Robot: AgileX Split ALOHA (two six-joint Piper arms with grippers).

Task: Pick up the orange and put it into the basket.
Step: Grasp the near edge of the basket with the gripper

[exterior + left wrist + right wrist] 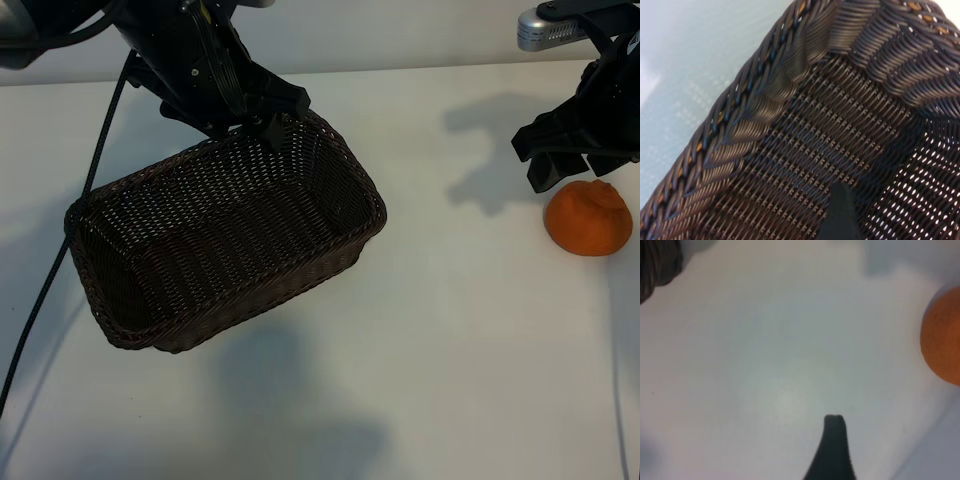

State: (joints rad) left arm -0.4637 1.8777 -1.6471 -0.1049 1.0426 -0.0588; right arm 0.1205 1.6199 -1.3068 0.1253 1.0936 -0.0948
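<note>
My right gripper is hovering spread apart just above the orange at the table's right edge. My left gripper, fingers apart, is hovering above the basket's inside.

The left gripper covers the far rim of the basket, so part of it is hidden. The left wrist view shows only one fingertip, cut by the edge. Beside the right gripper, the orange is blurred and cropped in its wrist view.
</note>
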